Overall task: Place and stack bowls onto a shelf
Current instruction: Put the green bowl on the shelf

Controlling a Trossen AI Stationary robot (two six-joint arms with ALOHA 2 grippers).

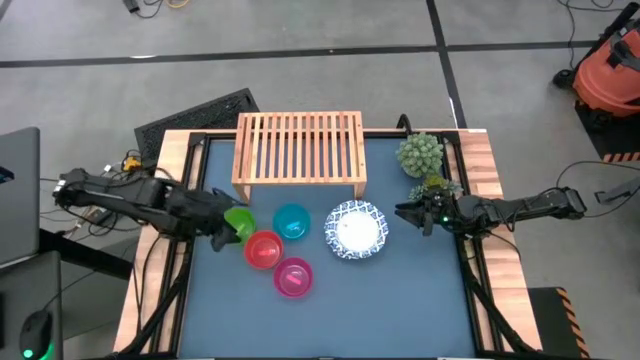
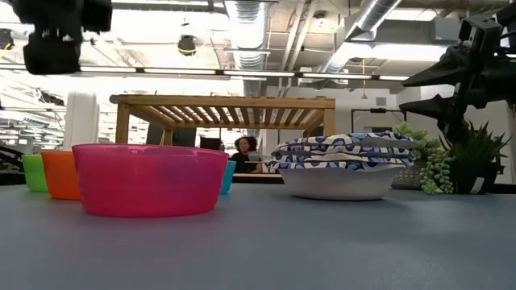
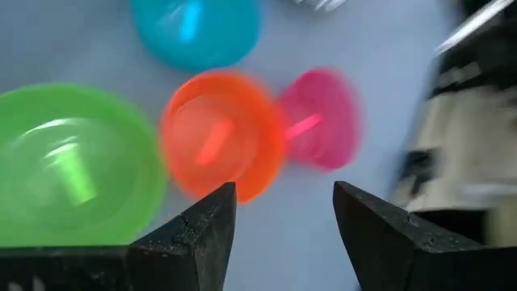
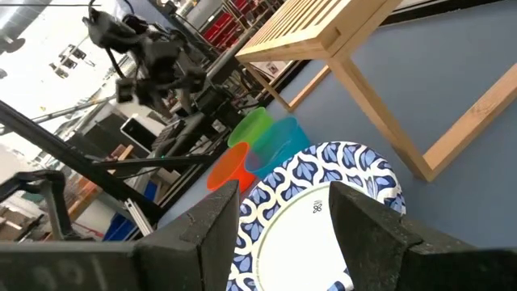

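Note:
Four small bowls stand upright on the blue table in front of the shelf (image 1: 300,148): green (image 1: 238,222), red (image 1: 263,249), teal (image 1: 291,221) and magenta (image 1: 293,277). The three white bowls with blue rims (image 1: 356,229) sit nested, one inside another. My left gripper (image 1: 220,238) hovers open above the table beside the green bowl (image 3: 73,166), high over it in the low view (image 2: 52,40). My right gripper (image 1: 405,213) hangs open to the right of the white bowls (image 4: 315,218), clear of them.
The slatted shelf (image 2: 226,102) stands at the table's far side with open room under its top. Two potted plants (image 1: 422,160) sit at the far right corner, close behind my right gripper. A wooden border frames the table (image 1: 480,150). A person shows in the room beyond (image 2: 242,149).

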